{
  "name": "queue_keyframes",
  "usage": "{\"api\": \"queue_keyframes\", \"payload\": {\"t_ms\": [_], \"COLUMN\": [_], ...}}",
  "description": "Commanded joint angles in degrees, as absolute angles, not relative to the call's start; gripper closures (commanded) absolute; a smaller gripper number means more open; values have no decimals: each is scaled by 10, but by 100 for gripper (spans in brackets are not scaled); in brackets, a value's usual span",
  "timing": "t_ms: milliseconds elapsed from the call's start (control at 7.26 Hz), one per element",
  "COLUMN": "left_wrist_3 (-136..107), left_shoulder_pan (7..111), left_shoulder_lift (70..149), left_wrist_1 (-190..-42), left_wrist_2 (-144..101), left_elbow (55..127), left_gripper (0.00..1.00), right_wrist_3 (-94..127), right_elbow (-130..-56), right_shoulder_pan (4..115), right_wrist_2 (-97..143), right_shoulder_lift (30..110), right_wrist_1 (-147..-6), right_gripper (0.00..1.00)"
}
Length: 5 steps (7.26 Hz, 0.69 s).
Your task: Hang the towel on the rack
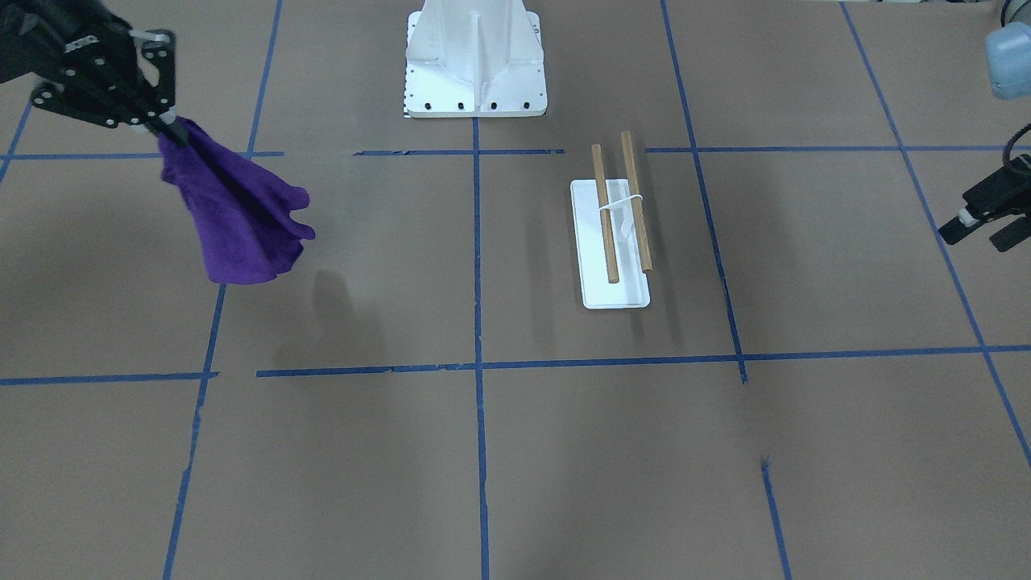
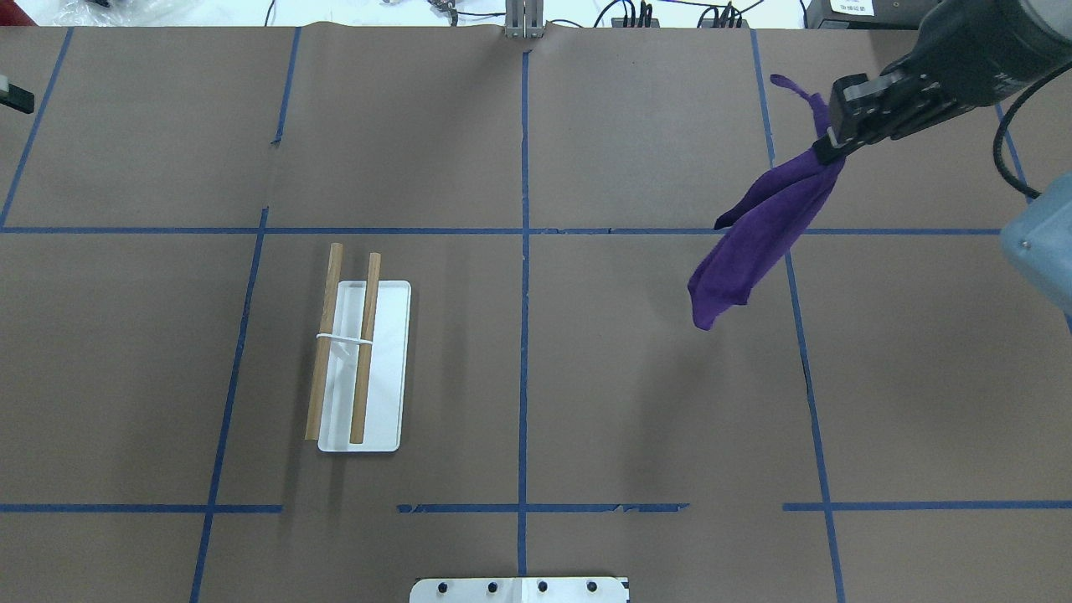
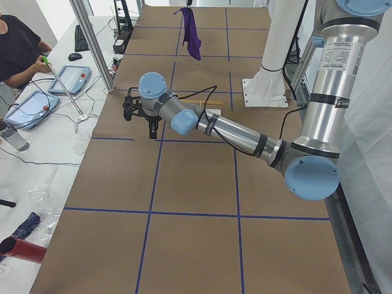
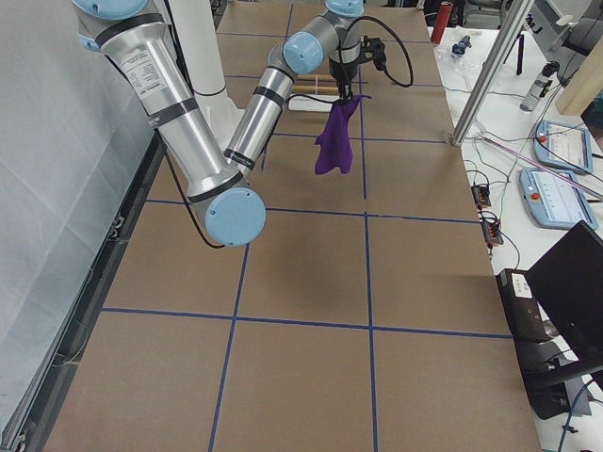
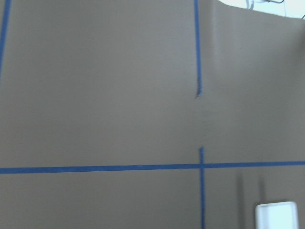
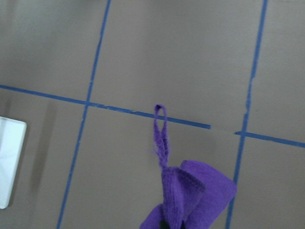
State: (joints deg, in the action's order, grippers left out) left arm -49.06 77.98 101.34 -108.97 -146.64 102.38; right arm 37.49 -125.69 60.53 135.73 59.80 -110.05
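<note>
My right gripper (image 1: 165,125) is shut on one edge of the purple towel (image 1: 242,221) and holds it in the air, so the cloth hangs clear of the table. The towel also shows in the overhead view (image 2: 762,234) below the right gripper (image 2: 829,149), and in the right wrist view (image 6: 190,195) with its loop sticking out. The rack (image 1: 616,294) stands on the table, two wooden rods over a white base, also in the overhead view (image 2: 385,368). It is well apart from the towel. My left gripper (image 1: 983,229) is open and empty beyond the rack's other side.
The large white bolted pedestal (image 1: 475,64) stands at the robot's side of the table, near the rack. Blue tape lines cross the brown table cover. An operator (image 3: 18,49) sits beyond the far edge, with tablets and a metal post (image 3: 92,43) there.
</note>
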Motion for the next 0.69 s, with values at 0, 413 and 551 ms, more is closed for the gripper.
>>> {"api": "queue_keyframes", "payload": {"t_ms": [0, 413, 551], "left_wrist_3": [-653, -809, -847], "left_shoulder_pan": [749, 660, 636], "left_shoulder_lift": [1074, 1156, 1174], "left_wrist_1": [-1093, -1093, -1095], "left_wrist_2": [-1524, -1480, -1480], "left_elbow": [1025, 1031, 1029], "left_gripper": [0, 0, 0], "right_wrist_3": [398, 396, 393], "right_elbow": [-1254, -1237, -1229], "right_shoulder_pan": [536, 456, 440], "right_wrist_2": [1344, 1277, 1263], "right_shoulder_lift": [572, 522, 511], "right_wrist_1": [-1019, -980, -961], "right_gripper": [100, 100, 100]}}
